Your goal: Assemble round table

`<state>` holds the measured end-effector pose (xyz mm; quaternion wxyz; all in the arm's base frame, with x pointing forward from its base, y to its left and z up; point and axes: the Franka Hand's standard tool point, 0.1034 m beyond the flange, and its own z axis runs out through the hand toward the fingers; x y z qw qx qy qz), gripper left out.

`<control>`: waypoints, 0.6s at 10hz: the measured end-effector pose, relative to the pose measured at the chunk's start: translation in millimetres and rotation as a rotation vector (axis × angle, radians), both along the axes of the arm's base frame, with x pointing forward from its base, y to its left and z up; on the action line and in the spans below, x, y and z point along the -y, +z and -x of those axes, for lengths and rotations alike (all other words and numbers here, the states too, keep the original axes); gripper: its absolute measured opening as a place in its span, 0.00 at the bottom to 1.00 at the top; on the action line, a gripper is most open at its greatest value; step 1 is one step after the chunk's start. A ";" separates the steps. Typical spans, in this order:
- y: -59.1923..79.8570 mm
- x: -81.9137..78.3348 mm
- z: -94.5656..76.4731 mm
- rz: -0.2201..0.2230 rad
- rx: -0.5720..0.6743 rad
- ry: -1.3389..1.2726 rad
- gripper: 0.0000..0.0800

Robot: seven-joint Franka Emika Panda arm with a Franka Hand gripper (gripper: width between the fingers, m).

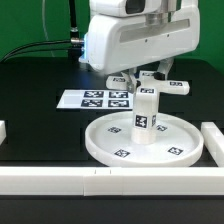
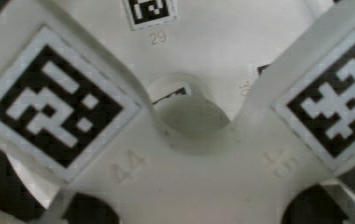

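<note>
You are looking at the Panda arm (image 1: 128, 35) poised low over the middle of the black tabletop (image 1: 40, 110). Beneath it the round rimmed disc (image 1: 143, 140) lies flat near the front border wall (image 1: 100, 180), at about 5 o'clock from the marker board (image 1: 97, 98). The short thick leg (image 1: 146, 112) stands upright at the disc's centre, a tag on its side facing you. The cross-shaped base (image 1: 155, 84) sits right at the leg's top, level, its arms reaching out toward 3 and 9 o'clock; whether it rests on the leg or hangs just above it cannot be told.

The jaws (image 1: 146, 72) come down onto the base from the 12 o'clock side; they stand about half open and hold the base.

From the wrist view the base (image 2: 192, 120) fills the picture: two tagged arms spread out from a round central hub, a third tag at the far edge.
</note>
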<state>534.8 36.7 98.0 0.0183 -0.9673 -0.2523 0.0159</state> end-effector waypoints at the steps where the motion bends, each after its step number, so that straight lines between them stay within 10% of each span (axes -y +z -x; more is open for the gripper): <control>1: 0.2 -0.7 -0.1 -0.002 -0.003 -0.113 0.56; 6: -0.6 -3.4 0.3 -0.031 -0.027 -0.652 0.56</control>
